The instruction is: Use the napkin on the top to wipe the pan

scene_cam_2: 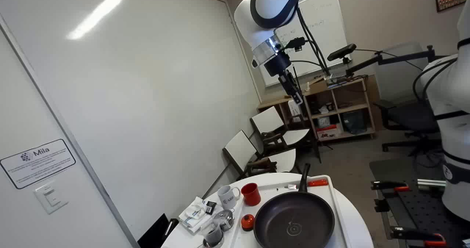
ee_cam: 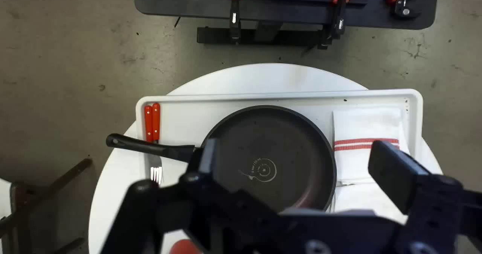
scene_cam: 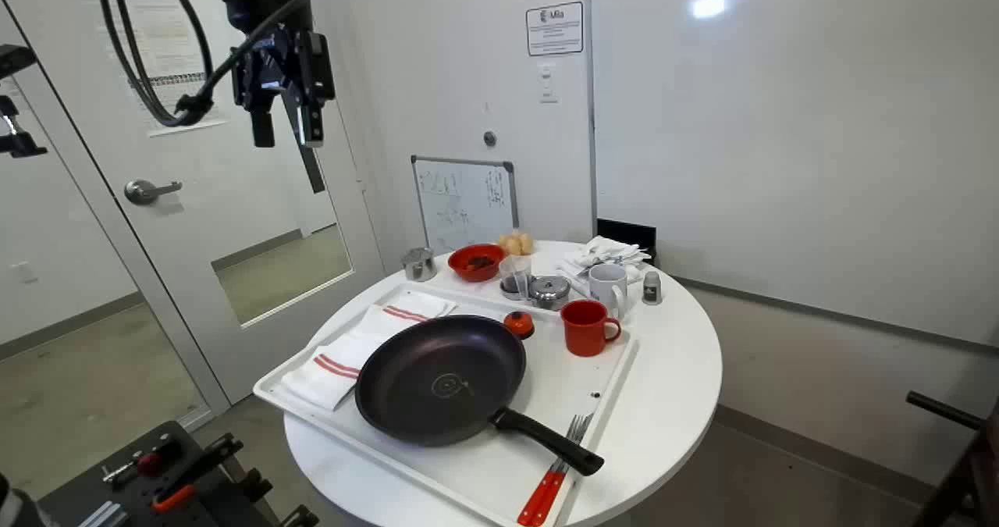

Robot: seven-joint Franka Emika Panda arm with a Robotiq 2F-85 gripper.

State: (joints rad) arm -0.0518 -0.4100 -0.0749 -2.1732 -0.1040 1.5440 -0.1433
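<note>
closest in the wrist view looms the gripper (ee_cam: 299, 164), its jaws spread wide with nothing held between them; in both exterior views it hangs well above the table (scene_cam: 673, 398). the napkin (ee_cam: 363, 124), folded white cloth with red stripes, lies on the tray (ee_cam: 177, 122) beside the pan (ee_cam: 271, 145); whether the two touch i cannot tell. reaching for the napkin looks to be the step in hand, with grasping and wiping not yet done. the next move, i judge, is to shift over it, come down with jaws apart and pinch a fold without nudging the pan's rim. thin fabric may slip from a shallow grip. as for writing, the wall sign (scene_cam_2: 38, 163) reads mila, above lines too small to make out, and the white mug (scene_cam_2: 227, 197) seems to carry the same name. the pan's centre bears a pale round mark whose lettering i cannot read, and the small whiteboard (scene_cam: 466, 203) shows handwriting too faint to follow.
</note>
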